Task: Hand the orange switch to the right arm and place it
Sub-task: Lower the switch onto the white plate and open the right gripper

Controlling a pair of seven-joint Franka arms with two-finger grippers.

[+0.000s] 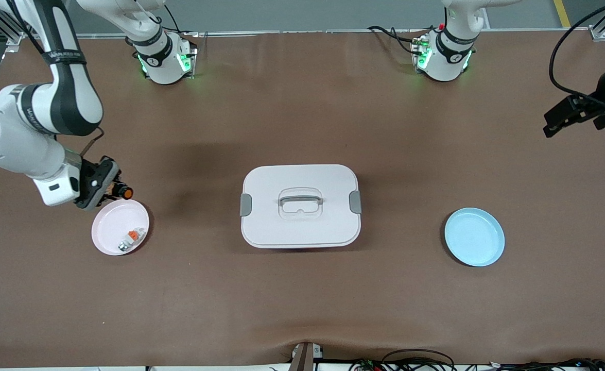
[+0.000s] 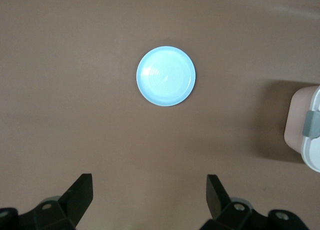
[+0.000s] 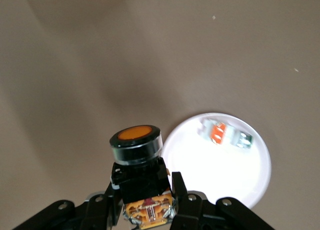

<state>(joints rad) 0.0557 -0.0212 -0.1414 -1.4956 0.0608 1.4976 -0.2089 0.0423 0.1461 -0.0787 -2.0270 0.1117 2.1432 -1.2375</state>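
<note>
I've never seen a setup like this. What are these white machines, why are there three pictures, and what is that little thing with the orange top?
The white machines are two robot arms bolted along one edge of a brown table. Each ends in a two-finger gripper. One picture comes from a high camera facing the arms; the other two come from small cameras on each arm's wrist, looking down past the fingers.

On the table sit a white lidded box in the middle, a blue plate toward the left arm's end, and a pink plate toward the right arm's end, with a small whitish piece with an orange tab lying in it.

The right gripper is shut on the orange switch, a tiny black push-button, held in the air at the pink plate's edge. The left gripper is open and empty, waiting high above the table's end.
</note>
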